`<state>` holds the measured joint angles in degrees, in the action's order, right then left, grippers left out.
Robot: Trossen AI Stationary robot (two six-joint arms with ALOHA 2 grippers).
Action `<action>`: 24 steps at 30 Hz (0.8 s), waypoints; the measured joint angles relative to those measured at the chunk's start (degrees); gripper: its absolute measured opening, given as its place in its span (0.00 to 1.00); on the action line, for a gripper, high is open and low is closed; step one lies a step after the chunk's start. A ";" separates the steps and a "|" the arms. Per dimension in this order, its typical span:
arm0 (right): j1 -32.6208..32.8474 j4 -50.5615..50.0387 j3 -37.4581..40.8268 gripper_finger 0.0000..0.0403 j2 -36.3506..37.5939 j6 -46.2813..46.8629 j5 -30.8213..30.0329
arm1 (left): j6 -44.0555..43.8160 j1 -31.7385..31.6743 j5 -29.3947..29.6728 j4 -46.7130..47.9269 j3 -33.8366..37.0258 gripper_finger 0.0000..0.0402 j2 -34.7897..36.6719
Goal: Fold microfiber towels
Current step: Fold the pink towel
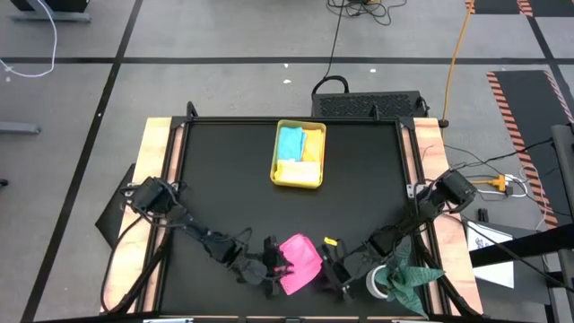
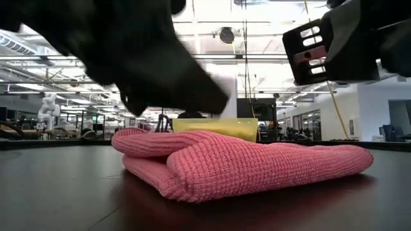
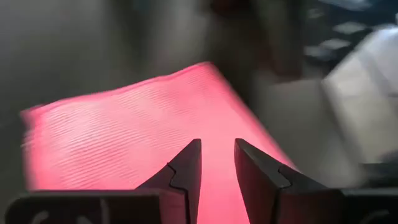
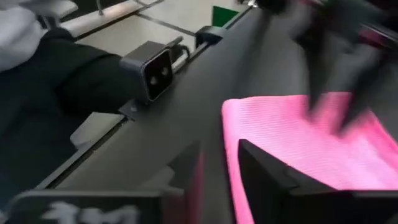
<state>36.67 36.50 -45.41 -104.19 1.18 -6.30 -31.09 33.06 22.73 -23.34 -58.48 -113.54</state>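
The pink towel [image 1: 300, 262] lies folded at the lower middle of the high view, near the counter's [image 1: 233, 179] front edge, with its long axis running on a slant from upper left to lower right of that frame. It sits directly between the two claws: the left claw [image 1: 272, 269] is at its left edge and the right claw [image 1: 330, 272] just beside its right edge, so neither arm is clearly the nearer. From the left wrist view the left claw [image 3: 217, 163] hangs over the towel [image 3: 137, 130] with its fingers parted by a narrow gap; pink shows through the gap, and I judge it is not gripping the cloth, though contact at the tips cannot be settled. In the right wrist view the right claw [image 4: 217, 165] also shows a gap between its fingers, with the towel's [image 4: 292, 140] edge lying just ahead of them and nothing visibly pinched. Both arms reach in low from the counter's outer corners, elbows out, forearms angled inward toward the towel. The low view shows the towel [image 2: 244, 160] doubled over, a rounded fold at the left and a flatter end at the right. In the upper middle of the high view a yellow tray [image 1: 299, 175] holds a light blue towel [image 1: 290, 144] and a yellow towel [image 1: 310, 148], well apart from the claws. A green plant in a white pot stands at the lower right.
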 joint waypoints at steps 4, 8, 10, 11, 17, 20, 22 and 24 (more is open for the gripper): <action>-0.18 -2.45 -2.19 0.34 -2.65 0.57 0.35 | -5.92 -2.68 3.11 11.82 0.04 0.24 -0.10; -1.42 -7.66 -3.16 0.36 -5.20 2.21 0.35 | -8.33 -3.90 3.57 16.14 0.02 0.24 -0.09; -2.32 -9.42 -3.10 0.35 -5.42 2.22 0.01 | -8.94 -3.67 3.23 17.09 0.00 0.24 -0.02; -2.63 -10.70 -3.09 0.34 -5.00 2.18 -1.72 | -9.11 -3.36 3.35 17.18 0.00 0.24 0.10; -4.29 -13.81 -2.88 0.33 -1.19 -2.04 -15.27 | -9.14 -1.26 10.59 22.53 -0.02 0.24 3.59; -4.28 -13.82 -2.97 0.34 1.07 -3.40 -13.71 | -8.53 -0.88 14.83 24.77 0.02 0.24 6.30; -4.19 -14.86 -2.95 0.36 1.74 -4.13 -11.75 | -6.91 -0.74 14.89 24.72 -0.06 0.24 7.49; -3.89 -15.00 -2.95 0.37 1.82 -5.41 -10.52 | -5.46 -0.68 14.08 23.76 -0.02 0.24 7.76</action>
<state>32.78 21.51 -48.36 -102.37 -4.22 -16.83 -36.56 32.39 36.81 0.42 -58.50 -105.78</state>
